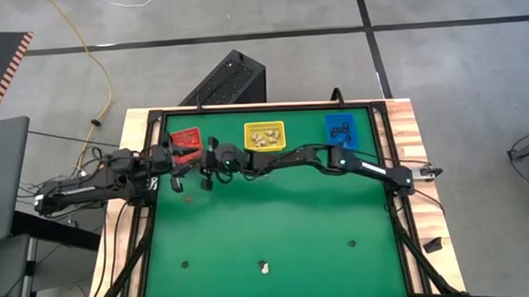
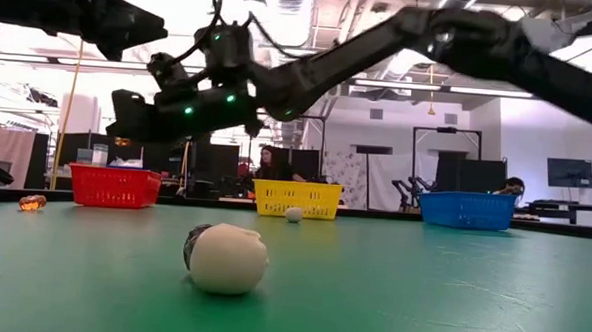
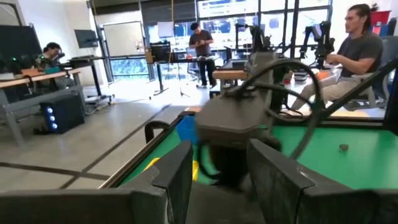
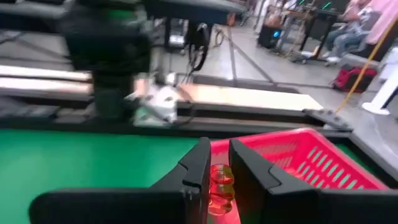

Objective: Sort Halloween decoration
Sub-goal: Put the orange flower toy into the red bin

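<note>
- The right gripper [image 4: 214,165] is up in the air, close to the red plastic basket [image 1: 186,138] at the back left of the green table [image 1: 276,219].
- Its two dark fingers are nearly together and pinch a small see-through orange trinket [image 4: 219,186].
- The left gripper [image 3: 217,171] hangs in the air near the red basket too, just beside the right one. Its fingers are apart and hold nothing.
- A yellow plastic basket [image 1: 264,135] with some pale trinkets in it sits in the middle at the back. A blue plastic basket [image 1: 340,128] sits to the right of it.
- A round cream-white trinket [image 2: 228,259] lies at the front of the table.
- A few small dark trinkets [image 1: 352,244] lie well apart on the green.
- A small orange trinket [image 2: 31,203] lies near the red basket.
</note>
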Available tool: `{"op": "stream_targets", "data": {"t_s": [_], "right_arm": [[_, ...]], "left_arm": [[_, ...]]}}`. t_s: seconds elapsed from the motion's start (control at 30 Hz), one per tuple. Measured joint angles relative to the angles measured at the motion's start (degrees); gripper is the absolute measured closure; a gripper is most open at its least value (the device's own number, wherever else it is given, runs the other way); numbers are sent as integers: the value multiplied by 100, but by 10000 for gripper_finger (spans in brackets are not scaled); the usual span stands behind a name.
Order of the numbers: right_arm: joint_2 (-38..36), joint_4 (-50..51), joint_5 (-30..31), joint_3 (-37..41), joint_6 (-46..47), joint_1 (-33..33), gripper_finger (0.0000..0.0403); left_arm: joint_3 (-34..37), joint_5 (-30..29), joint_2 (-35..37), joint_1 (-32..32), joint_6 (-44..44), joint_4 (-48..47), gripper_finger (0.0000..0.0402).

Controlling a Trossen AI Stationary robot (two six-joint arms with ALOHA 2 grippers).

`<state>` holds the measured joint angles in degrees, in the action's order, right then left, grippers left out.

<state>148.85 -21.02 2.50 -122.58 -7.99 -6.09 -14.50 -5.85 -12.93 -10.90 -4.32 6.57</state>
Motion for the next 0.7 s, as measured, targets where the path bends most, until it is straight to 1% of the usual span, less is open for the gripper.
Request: {"op": "stream_targets", "data": {"t_s": [0.1,0.2,0.27,0.33,0.43,0.6,0.7], "right_arm": [[437,173,7,-747,0,-112,322],[767,286,57,-1239,46,-211,320],[824,91,70,-1175,166,-269,315],[829,159,70,-1172,352,-326,303],[818,222,72,-1181,574,-386,275],[743,555,63,-1176,664,-424,208],[419,1415,50,-1176,518,-416,172]], "left_arm": [[0,0,141,0,0,-173,259],[0,0,173,0,0,-201,259],[0,0,173,0,0,-199,259],[0,0,173,0,-2,-201,259],[0,0,173,0,-2,-200,259],[0,0,173,0,-2,-227,259],[0,0,173,0,0,-331,259]]}}
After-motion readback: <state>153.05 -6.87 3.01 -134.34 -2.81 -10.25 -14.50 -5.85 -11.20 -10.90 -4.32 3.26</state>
